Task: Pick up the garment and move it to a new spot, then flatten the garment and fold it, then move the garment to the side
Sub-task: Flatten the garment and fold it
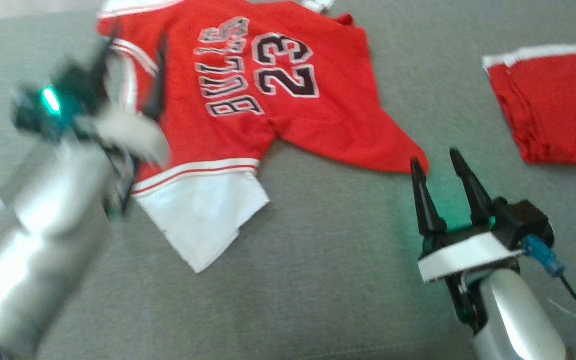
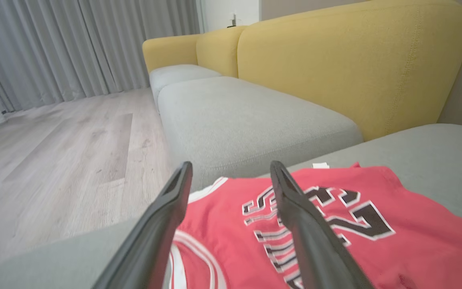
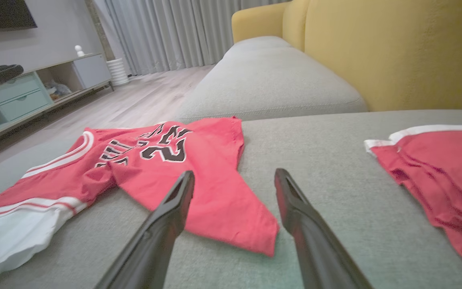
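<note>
Showing the left gripper (image 2: pixel 231 168) splayed empty over the jersey (image 1: pixel 318 120), and the right gripper (image 1: pixel 435 160) spread empty with a jersey corner just ahead of its tips. Risk: a shallow pinch there could slip, bunching the cloth.

Across the red jersey (image 1: pixel 228 140), "BULLS" in black capitals edged in white, turned sideways in the head view and reading from bottom to top. Just beside it, "23" in the same black-and-white style, likewise turned. From the left wrist view, only an "S" and a "2" legible; from the right wrist view, a "2", the rest too foreshortened to read.
</note>
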